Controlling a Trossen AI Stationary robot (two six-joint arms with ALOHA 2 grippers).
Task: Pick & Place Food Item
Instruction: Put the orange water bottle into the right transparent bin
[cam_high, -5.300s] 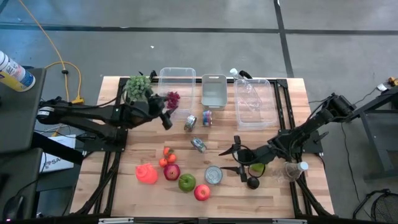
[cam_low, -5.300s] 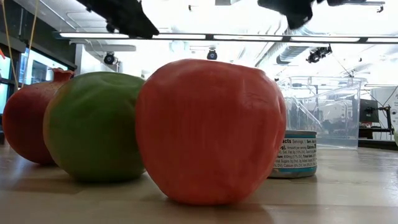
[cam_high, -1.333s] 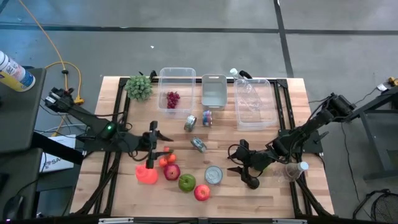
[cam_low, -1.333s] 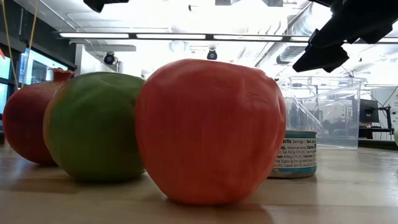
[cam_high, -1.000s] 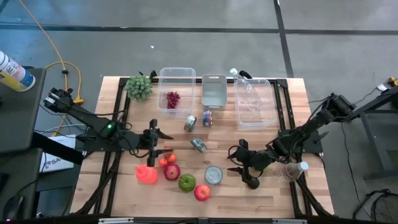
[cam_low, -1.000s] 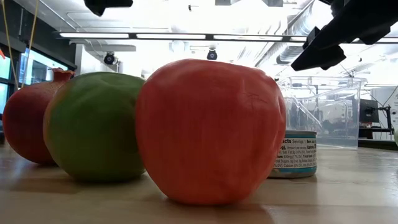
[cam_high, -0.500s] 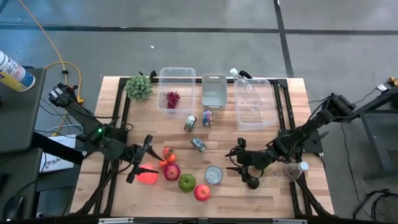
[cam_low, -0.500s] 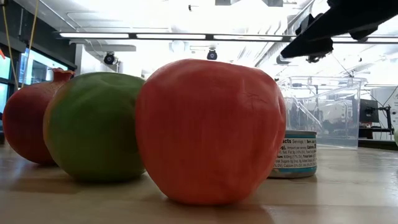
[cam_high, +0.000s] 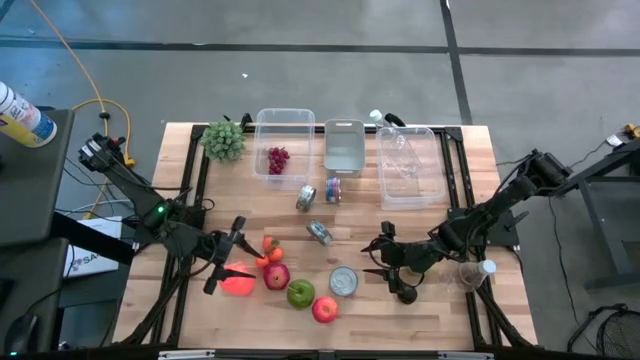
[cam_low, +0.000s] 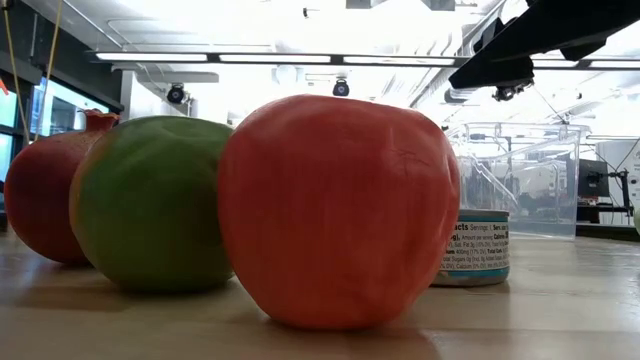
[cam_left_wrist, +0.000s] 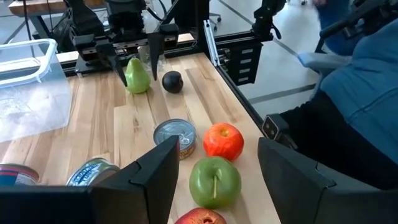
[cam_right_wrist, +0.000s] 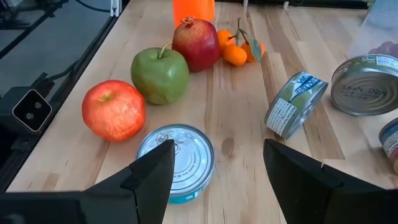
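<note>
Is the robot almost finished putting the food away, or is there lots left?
Just started, it looks like. Only the grapes lie in a clear bin. Nothing is in hand: the left gripper is by the orange-red pepper and the right gripper near the pear, both with jaws open and empty. The red apple, green apple, pomegranate and tangerines sit on the table.

A yellow cable trails across the grey floor beside a spray bottle; a seated person's blue sleeve shows.
</note>
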